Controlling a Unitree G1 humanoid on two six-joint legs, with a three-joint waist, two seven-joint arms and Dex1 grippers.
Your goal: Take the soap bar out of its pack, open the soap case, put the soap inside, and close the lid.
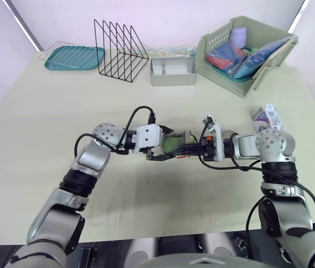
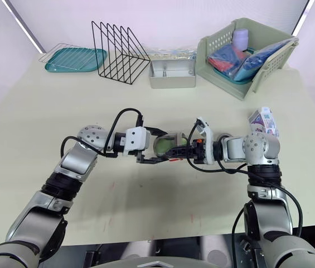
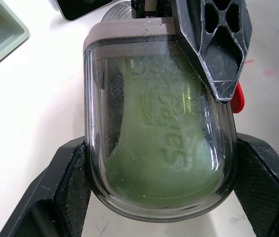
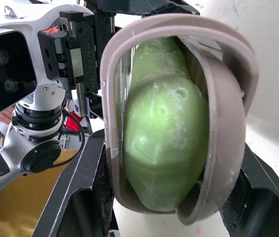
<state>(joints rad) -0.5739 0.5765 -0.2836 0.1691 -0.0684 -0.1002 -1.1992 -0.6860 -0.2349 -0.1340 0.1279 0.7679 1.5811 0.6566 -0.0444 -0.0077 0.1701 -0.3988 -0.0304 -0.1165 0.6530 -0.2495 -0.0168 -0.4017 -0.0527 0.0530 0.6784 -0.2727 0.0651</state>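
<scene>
On the pale table, the green basket at the back holds packets. Mid-table, the left gripper clamps the soap case across its sides to steady it. The right gripper squeezes lid against base, probably to snap it shut; a gap shows at one end. Inside lies the green soap bar. Its pack sits beside the right arm.
</scene>
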